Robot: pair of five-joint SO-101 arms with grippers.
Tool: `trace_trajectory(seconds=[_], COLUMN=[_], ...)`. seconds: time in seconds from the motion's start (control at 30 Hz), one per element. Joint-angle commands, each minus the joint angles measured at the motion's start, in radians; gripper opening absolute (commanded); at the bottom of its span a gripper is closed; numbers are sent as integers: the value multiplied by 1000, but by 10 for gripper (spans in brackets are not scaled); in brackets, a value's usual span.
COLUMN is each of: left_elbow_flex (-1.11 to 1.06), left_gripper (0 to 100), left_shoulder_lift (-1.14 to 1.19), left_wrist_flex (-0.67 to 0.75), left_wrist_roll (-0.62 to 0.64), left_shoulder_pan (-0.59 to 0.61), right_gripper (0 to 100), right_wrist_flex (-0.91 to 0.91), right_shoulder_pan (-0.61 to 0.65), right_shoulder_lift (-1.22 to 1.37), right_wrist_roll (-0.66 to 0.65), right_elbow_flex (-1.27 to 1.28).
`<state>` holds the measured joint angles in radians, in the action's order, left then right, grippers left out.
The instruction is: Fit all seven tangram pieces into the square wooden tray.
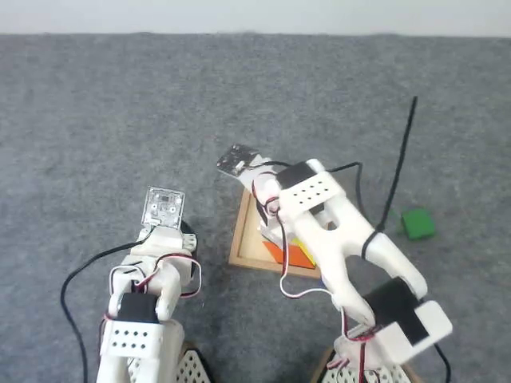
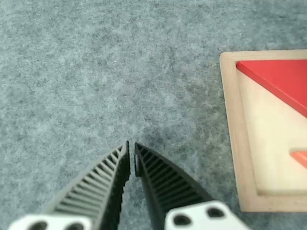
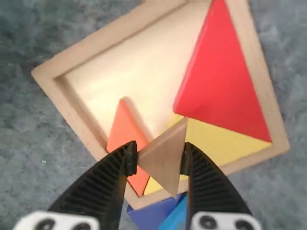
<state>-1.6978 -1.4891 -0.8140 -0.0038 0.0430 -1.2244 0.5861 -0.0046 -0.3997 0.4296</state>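
The square wooden tray (image 1: 239,239) (image 3: 88,49) (image 2: 232,120) lies on the grey tabletop (image 1: 120,104), a little right of the middle and toward the near edge. Inside it, a large red triangle (image 3: 220,81) (image 2: 278,79) fills one corner. A yellow piece (image 3: 216,143) lies flat against the red triangle's edge. A small orange triangle (image 3: 123,132) (image 1: 279,251) sits along the neighbouring wall. The rest of the tray floor is bare wood.

A brown triangle (image 3: 165,170) hangs over the tray's near corner, above the spot where the orange and yellow pieces come close. The right hand (image 3: 159,155) grips it, one finger on each side. Just outside that corner lie a dark blue piece (image 3: 148,213) and a light blue piece (image 3: 175,218), touching each other. I cannot tell whether they overlap the rim. A green piece (image 1: 417,223) rests on the tabletop well apart from the tray, toward the right edge, beside a black cable (image 1: 399,159).

The left hand (image 2: 132,148) is clenched and carries nothing. Its tips meet over bare tabletop near the tray's left side.
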Motion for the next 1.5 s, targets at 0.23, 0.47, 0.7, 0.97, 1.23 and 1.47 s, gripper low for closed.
trace_trajectory(seconds=[0.23,0.47,0.7,0.97,1.23,1.47], left_elbow_flex=[8,8,8,8,8,8], left_gripper=[15,15,15,15,15,15], left_shoulder_lift=[-12,-12,-12,-12,-12,-12], left_wrist_flex=[-2,-2,-2,-2,-2,-2], left_wrist_roll=[5,5,5,5,5,5], left_shoulder_pan=[5,5,5,5,5,5], right_gripper=[107,110,133,325,336,160], right_wrist_flex=[122,114,114,124,166,151], right_shoulder_pan=[-7,-13,-16,-16,-51,-19], right_shoulder_lift=[93,104,105,105,101,105], right_wrist_roll=[400,1014,1039,1000,772,387], right_elbow_flex=[-121,-180,-183,-187,-187,-209])
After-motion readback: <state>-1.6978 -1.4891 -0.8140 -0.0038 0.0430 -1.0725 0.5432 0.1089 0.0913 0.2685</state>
